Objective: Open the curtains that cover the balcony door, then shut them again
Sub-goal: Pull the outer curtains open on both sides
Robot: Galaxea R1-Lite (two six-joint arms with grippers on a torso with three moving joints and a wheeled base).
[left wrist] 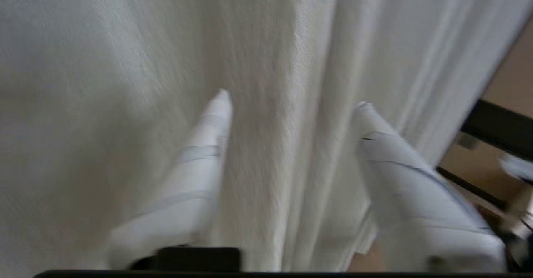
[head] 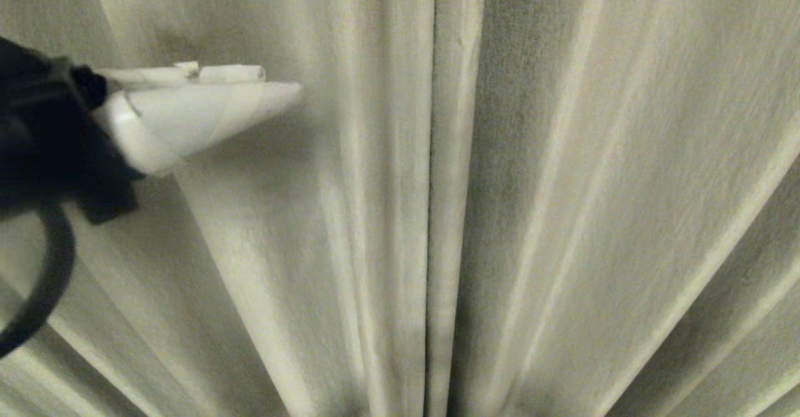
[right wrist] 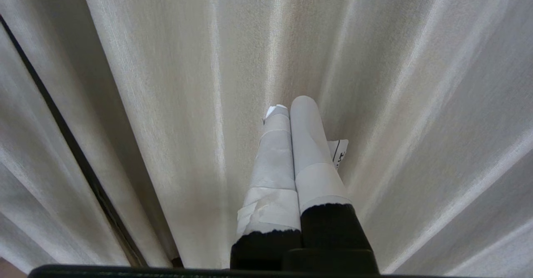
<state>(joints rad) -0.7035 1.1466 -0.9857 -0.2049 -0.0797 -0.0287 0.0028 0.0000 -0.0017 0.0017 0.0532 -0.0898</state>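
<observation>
Two cream curtains [head: 562, 217] hang closed, their hemmed edges meeting at a single dark seam down the middle. Two robot grippers are on show: the left gripper [head: 275, 82] raised before the left-hand panel, its two white-taped fingers [left wrist: 200, 165] spread apart, and the right gripper [right wrist: 291, 105], its two taped fingers pressed together. One black cable loops below the left arm.

The curtains [head: 562, 185] hang directly in front of the robot, their two panels meeting at a vertical seam just right of centre. The left gripper [head: 281, 85] stands before the left panel, left of the seam. The right gripper [right wrist: 291, 103] stands before the right panel, right of the seam.
</observation>
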